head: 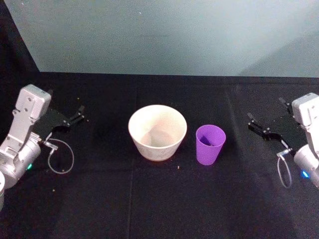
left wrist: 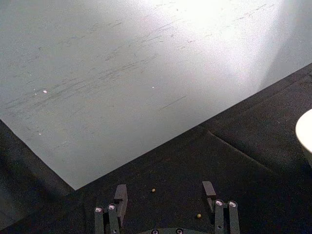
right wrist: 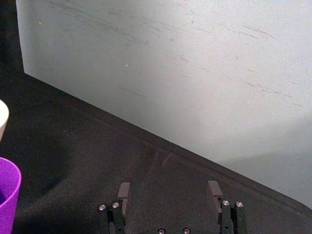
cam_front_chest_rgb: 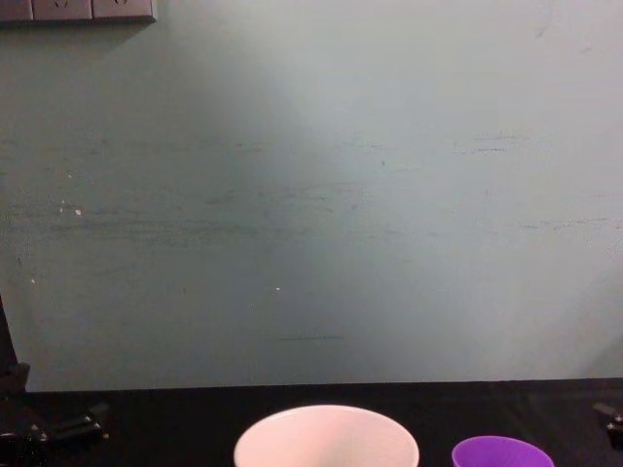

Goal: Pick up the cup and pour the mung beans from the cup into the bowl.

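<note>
Nothing is poured: purple plastic cup (head: pixel 210 144) is seen beside round white bowl (head: pixel 157 132).
Left gripper (left wrist: pixel 165 189), right gripper (right wrist: pixel 168 187) are held open.

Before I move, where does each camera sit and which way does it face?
Head: high, looking down on bowl, cup, left end effector and right end effector, both open.
Chest: low, facing the wall; bowl and cup rims.
Left wrist: faces wall; own fingers, bowl edge.
Right wrist: faces wall; own fingers, cup.
Shared: head and chest both show bowl and cup.
</note>
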Tool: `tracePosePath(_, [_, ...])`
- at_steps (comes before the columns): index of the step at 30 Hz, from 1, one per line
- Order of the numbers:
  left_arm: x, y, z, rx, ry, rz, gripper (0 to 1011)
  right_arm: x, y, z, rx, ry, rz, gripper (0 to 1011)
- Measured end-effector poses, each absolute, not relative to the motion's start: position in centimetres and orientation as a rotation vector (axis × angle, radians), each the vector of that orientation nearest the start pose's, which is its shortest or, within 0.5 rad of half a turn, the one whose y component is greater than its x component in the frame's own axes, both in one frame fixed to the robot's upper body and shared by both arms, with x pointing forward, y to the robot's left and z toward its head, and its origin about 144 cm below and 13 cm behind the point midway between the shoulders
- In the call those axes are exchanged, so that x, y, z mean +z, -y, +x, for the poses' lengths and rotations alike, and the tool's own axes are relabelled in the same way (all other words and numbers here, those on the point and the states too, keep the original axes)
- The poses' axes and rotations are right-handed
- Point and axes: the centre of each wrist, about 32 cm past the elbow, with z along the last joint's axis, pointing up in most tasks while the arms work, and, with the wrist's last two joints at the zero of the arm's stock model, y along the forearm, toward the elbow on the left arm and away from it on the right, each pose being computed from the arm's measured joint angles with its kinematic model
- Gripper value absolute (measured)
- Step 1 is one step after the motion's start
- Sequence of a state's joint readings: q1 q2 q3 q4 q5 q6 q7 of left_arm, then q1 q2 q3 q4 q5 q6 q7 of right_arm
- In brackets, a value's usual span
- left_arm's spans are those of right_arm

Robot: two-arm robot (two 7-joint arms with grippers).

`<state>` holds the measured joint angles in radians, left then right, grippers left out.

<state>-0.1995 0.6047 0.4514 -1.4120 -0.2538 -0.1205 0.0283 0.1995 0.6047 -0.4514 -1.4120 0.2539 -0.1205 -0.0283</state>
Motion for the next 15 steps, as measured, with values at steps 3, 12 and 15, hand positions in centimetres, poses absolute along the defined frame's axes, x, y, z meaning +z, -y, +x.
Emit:
tracePosePath(3, [113.98,-30.97,48.86,1.248,0.285,0.304,1000,113.98,30.97,48.86,-1.248,0.285,-0.305,1003])
tracePosePath(12, [113.98,-30.96,48.86,1.248,0.285,0.304,1000,113.98,30.96,48.86,-1.248,0.285,-0.304,1003])
tracePosePath(15, [113.98,-30.97,48.86,1.248,0.285,0.304,1000,113.98,30.97,48.86,-1.248,0.285,-0.304,1003])
